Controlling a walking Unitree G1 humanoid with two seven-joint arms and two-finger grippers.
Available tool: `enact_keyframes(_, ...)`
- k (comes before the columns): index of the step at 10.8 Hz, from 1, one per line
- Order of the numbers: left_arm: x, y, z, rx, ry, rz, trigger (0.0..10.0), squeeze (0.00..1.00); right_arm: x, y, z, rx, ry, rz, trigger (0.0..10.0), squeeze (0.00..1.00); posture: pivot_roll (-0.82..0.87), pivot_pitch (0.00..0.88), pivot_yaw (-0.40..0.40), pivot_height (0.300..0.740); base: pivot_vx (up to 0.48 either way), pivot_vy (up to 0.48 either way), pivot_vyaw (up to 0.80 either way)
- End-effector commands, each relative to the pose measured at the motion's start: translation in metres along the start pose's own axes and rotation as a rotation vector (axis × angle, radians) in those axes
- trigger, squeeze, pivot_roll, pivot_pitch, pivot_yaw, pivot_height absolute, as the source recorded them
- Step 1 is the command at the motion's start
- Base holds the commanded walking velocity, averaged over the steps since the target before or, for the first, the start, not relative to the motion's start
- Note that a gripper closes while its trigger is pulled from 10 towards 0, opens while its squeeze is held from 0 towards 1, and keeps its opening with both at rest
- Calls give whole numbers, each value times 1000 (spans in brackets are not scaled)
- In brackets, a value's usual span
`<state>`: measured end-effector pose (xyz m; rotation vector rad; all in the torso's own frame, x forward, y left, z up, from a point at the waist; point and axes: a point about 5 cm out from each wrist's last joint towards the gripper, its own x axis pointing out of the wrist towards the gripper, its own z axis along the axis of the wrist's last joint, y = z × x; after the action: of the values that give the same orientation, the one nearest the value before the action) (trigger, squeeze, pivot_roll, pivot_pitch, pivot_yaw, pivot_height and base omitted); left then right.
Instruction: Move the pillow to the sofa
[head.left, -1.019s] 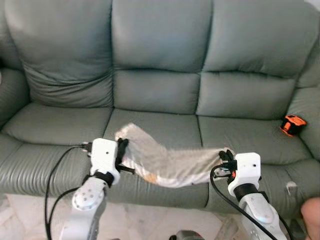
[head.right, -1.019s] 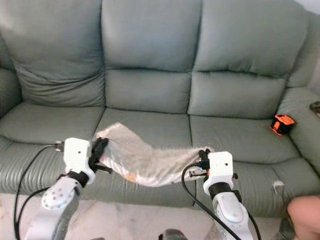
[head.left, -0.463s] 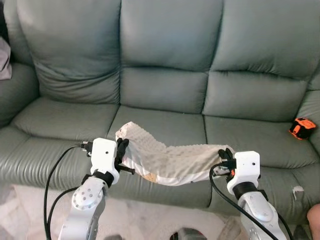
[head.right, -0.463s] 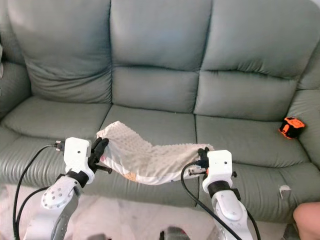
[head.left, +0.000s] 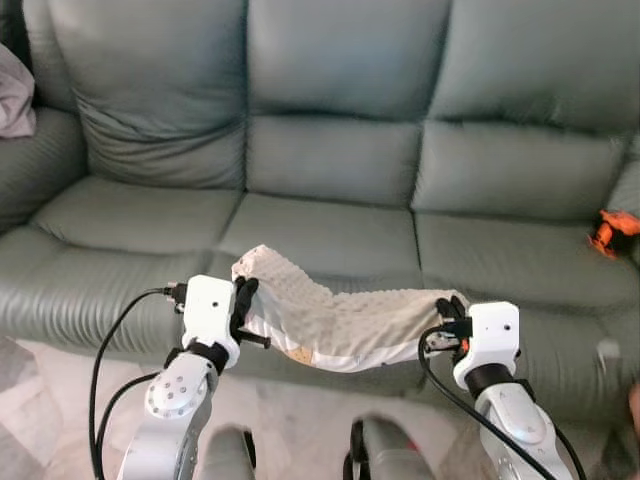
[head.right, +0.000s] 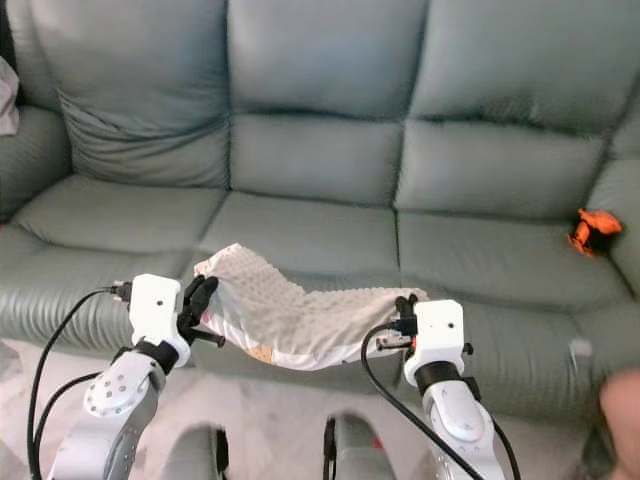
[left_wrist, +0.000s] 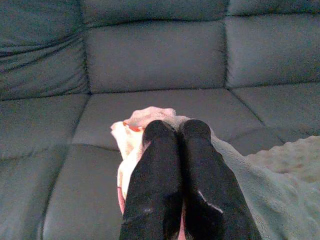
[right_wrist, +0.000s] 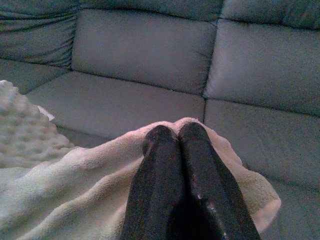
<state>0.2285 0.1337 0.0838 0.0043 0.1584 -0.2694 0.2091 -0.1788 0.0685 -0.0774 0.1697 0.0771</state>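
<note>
A flat cream pillow (head.left: 335, 320) with a bumpy surface hangs stretched between my two arms, sagging in the middle, in front of the grey-green sofa (head.left: 330, 160). My left gripper (head.left: 243, 300) is shut on the pillow's left corner (left_wrist: 145, 120). My right gripper (head.left: 447, 320) is shut on its right corner (right_wrist: 200, 145). The pillow is held above the sofa's front edge, over the middle seat cushion (head.right: 300, 235), not resting on it.
An orange and black object (head.left: 615, 230) lies on the right seat cushion. A pale cloth (head.left: 15, 90) sits on the left armrest. A person's bare knee shows at the lower right edge. Pale tiled floor (head.left: 60, 390) lies below the sofa front.
The camera has tilted down and back, so the sofa sits higher and my own legs come into view. Both grippers keep their hold on the pillow.
</note>
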Motion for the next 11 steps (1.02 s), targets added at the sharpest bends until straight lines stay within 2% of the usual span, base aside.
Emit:
enact_keyframes(1, 3, -1, 7, 5, -26, -14, 10000, 0, 2, 2, 6, -5, -30, -2, 10000, 0, -3, 0, -1, 647, 0, 0, 0)
enact_keyframes(8, 7, -2, 12, -10, -44, -40, 10000, 0, 6, 1, 6, 1, -38, -22, 10000, 0, -1, 0, 4, 647, 0, 0, 0)
enact_keyframes(10, 8, -4, 12, -13, -46, -35, 10000, 0, 7, -1, 11, -10, -60, -31, 10000, 0, -5, 0, 2, 647, 285, 0, 0)
enact_keyframes(11, 11, -5, 14, -19, -56, -29, 10000, 0, 10, -4, 21, -22, -99, -43, 10000, 0, -12, 0, 2, 647, 307, 0, 0)
